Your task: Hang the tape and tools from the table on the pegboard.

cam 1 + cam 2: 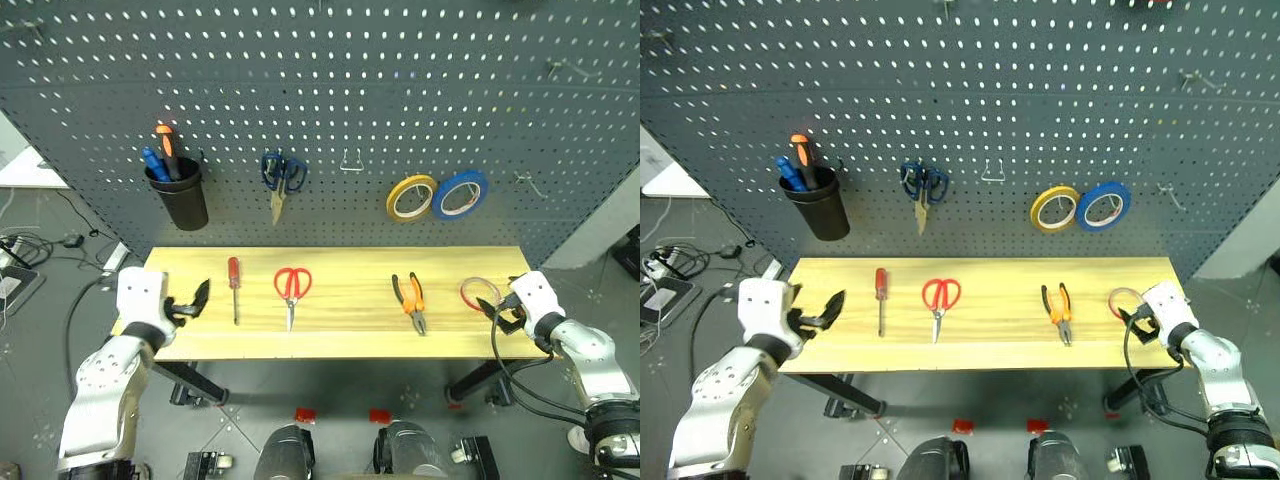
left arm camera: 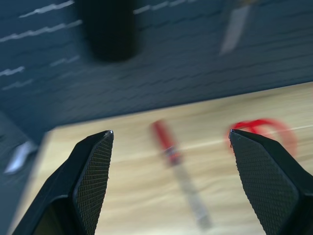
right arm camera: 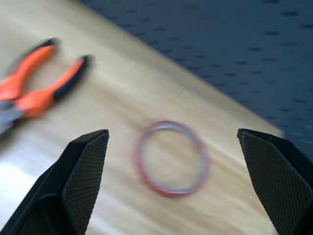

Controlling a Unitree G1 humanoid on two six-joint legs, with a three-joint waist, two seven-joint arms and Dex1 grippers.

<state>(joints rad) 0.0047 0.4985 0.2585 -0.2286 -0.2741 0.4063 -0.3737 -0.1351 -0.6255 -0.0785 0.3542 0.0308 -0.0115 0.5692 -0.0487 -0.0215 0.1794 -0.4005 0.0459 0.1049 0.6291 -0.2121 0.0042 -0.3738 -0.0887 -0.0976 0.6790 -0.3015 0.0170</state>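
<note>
Table (image 1: 350, 340): light wood, across the lower middle of the head views.
Screwdriver (image 1: 234, 288): flat on the table, left of centre.
Red scissors (image 1: 291, 291): just right of the screwdriver.
Pliers (image 1: 411, 300): right of centre.
Red tape ring (image 1: 478, 293): flat near the right end.
Pegboard (image 1: 330, 90): upper frame; black cup (image 1: 180, 195), blue scissors (image 1: 282, 180), yellow roll (image 1: 410, 197), blue roll (image 1: 459, 194) hanging.
Left gripper (image 1: 193, 300): lower left, fingers spread, empty.
Right gripper (image 1: 500, 312): lower right beside the ring, fingers spread wide, empty.

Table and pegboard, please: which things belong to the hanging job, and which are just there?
Job: tape, screwdriver, red scissors, pliers, table, pegboard.
Just there: black cup, blue scissors, yellow roll, blue roll.
</note>
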